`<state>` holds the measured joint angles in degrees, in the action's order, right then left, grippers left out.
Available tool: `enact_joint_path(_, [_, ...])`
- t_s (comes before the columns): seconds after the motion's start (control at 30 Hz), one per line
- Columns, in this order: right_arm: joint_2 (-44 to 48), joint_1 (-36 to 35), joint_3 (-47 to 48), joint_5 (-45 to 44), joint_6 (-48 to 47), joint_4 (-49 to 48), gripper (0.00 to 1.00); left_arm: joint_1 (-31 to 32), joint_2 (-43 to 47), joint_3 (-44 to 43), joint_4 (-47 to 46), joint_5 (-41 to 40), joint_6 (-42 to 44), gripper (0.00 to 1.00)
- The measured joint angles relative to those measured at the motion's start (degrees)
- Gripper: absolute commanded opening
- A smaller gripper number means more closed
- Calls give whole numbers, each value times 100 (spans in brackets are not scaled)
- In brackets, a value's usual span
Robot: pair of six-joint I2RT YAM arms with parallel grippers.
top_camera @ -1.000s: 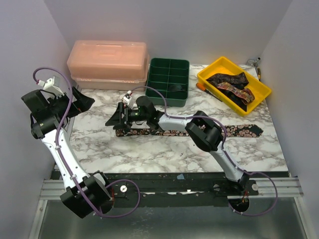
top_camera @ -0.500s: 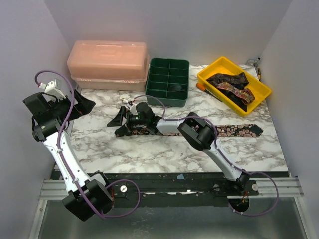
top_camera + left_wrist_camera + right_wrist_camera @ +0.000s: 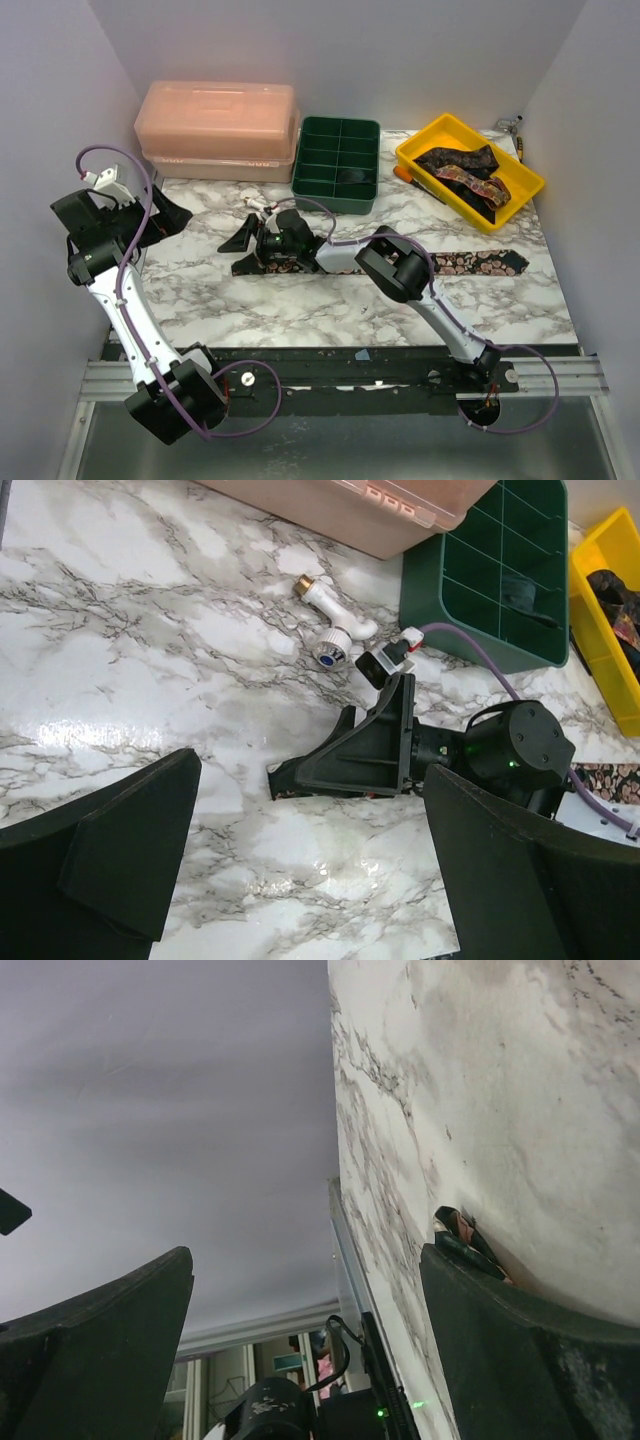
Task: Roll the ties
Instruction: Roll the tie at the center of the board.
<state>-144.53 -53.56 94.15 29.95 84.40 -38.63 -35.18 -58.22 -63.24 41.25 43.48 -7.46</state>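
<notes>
One tie (image 3: 470, 263), dark with a small pink and tan pattern, lies flat across the table from left to right. My right gripper (image 3: 231, 258) is open at its left end, turned on its side. One finger rests against the tie's tip (image 3: 462, 1233) and the other stands above it. The left wrist view shows that gripper (image 3: 372, 742) over the dark tie end (image 3: 283, 781). More ties (image 3: 465, 172) lie heaped in the yellow bin (image 3: 425, 142). My left gripper (image 3: 165, 213) hangs open above the table's left edge, holding nothing (image 3: 320, 880).
A green compartment tray (image 3: 338, 130) at the back centre holds a dark bundle (image 3: 350, 181). A pink lidded box (image 3: 218, 128) stands at the back left. A small white plastic piece (image 3: 330, 630) lies near the tray. Grey walls close in both sides.
My right gripper has come down onto the tie's left end and turned on its side, with its elbow shifting left. The left arm has barely moved.
</notes>
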Motion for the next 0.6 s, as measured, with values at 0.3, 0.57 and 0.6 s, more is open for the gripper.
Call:
enact_joint_path(0.3, [404,66,-15,179,-1176,597,100,0,-439,-90,391,92,907,98])
enact_joint_path(0.57, [2406,1473,-1058,1228,-3554,1980,98,452,-1604,-713,1379,173,3220,98])
enact_joint_path(0.6, [2684,1703,-1130,1303,-4059,2404,97,708,-1585,-691,1440,136,3556,98])
